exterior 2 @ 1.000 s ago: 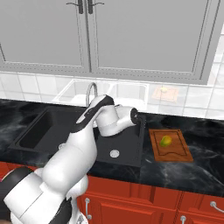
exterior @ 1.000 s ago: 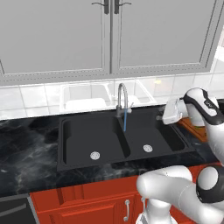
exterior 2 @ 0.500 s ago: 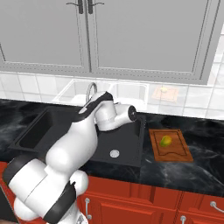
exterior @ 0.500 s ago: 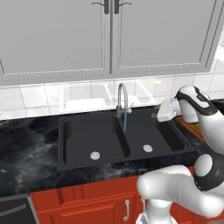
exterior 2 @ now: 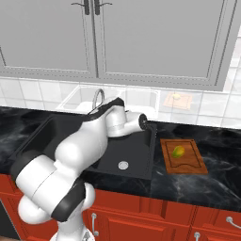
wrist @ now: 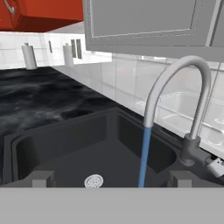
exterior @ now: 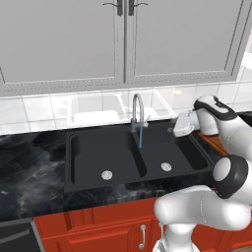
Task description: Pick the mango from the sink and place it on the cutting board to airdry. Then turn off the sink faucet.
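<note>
The mango (exterior 2: 178, 151), small and yellow-green, lies on the brown cutting board (exterior 2: 188, 164) to the right of the black double sink (exterior 2: 136, 162). The grey gooseneck faucet (exterior: 137, 109) runs a thin blue stream (exterior: 141, 136) into the sink (exterior: 88, 152). My gripper (exterior: 174, 130) hovers over the right basin, right of the faucet and level with its base, pointing at it. In the hand view the fingertips (wrist: 43, 178) stand wide apart, open and empty, around the stream (wrist: 143, 157). The faucet (wrist: 175, 85) arches ahead, its small lever (wrist: 216, 167) at the right.
A white reflection of the sink shows in the tiled wall behind it. Grey wall cabinets (exterior: 123, 39) hang low above the faucet. Black marble counter (exterior: 29, 157) stretches left of the sink. A round silver drain (exterior: 166, 167) sits in the right basin.
The hand has shifted a little left, from the sink's right rim toward the faucet, and the wrist has turned. The mango stays on the board, and the water still runs.
</note>
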